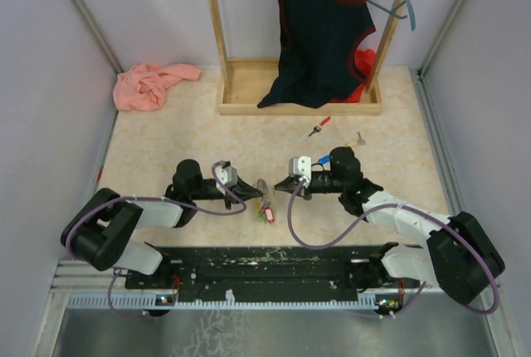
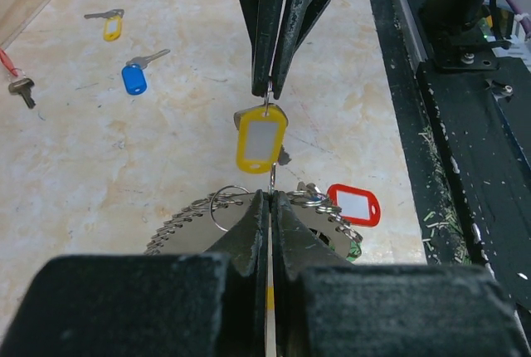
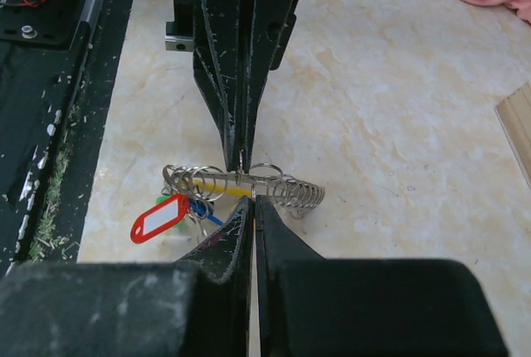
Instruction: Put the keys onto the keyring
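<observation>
The keyring, a grey wire coil with small rings and a red tag, lies between both grippers. My left gripper is shut on a thin wire of the keyring. Facing it, my right gripper is shut on the small ring of a key with a yellow tag, which hangs just above the coil. Three loose keys lie further out on the table: blue, yellow and red. In the top view the left gripper and right gripper nearly touch tip to tip.
A wooden rack with a dark garment stands at the back. A pink cloth lies at the back left. The black base rail runs along the near edge, close to the keyring.
</observation>
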Tool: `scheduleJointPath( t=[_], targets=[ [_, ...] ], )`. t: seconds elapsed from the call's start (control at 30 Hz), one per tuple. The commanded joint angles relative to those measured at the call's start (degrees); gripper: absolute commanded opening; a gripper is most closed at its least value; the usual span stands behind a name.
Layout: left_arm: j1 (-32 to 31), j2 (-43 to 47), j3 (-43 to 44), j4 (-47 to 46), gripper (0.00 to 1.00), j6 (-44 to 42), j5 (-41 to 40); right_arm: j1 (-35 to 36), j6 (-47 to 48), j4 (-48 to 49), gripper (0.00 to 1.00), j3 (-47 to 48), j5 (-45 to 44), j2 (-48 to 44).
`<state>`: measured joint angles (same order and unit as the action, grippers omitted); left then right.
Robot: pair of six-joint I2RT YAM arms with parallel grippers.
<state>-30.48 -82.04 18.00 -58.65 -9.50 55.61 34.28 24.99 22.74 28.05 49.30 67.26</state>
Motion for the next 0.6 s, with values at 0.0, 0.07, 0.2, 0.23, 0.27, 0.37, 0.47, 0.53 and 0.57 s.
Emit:
scheduleJointPath(
  t=[0.0,0.07,0.2,0.23,0.27,0.37,0.47,0.53,0.57],
  targets=[
    [0.72,-0.65,0.47,-5.26,0.01,-0.18,3.23,1.84,2.60,3.47,0.00,-0.01,-0.26,-0.34],
    [1.27,-0.89,-0.71,-9.57,0.01,2.04,2.99,2.23,2.20,5.18,0.00,-0.70,-0.95,-0.14],
    [2.17,-2.03,-2.87,-18.40,0.01,6.45,2.39,3.20,1.29,7.54,0.00,-1.24,-1.70,0.70],
    [2.36,-2.14,-2.84,-18.80,0.01,6.79,2.82,3.56,1.36,7.72,0.00,-1.27,-2.07,0.68],
    [2.48,-2.12,-2.72,-18.81,0.01,6.93,3.25,3.86,1.49,8.08,0.00,-1.19,-2.36,0.63],
    [2.61,-1.63,-2.39,-17.41,0.01,6.36,3.99,4.05,1.63,8.46,0.00,-1.11,-2.62,0.47],
    [2.62,0.38,-1.57,-12.03,0.01,3.62,4.36,4.12,1.90,8.28,0.00,-0.93,-2.71,0.48],
    [2.61,2.25,-1.31,-8.71,0.01,1.33,4.05,4.34,2.06,8.23,0.00,-0.87,-3.03,0.47],
    [2.62,3.33,-1.30,-7.51,0.01,0.08,3.69,4.52,2.22,8.26,0.00,-0.85,-3.21,0.35]
  ],
)
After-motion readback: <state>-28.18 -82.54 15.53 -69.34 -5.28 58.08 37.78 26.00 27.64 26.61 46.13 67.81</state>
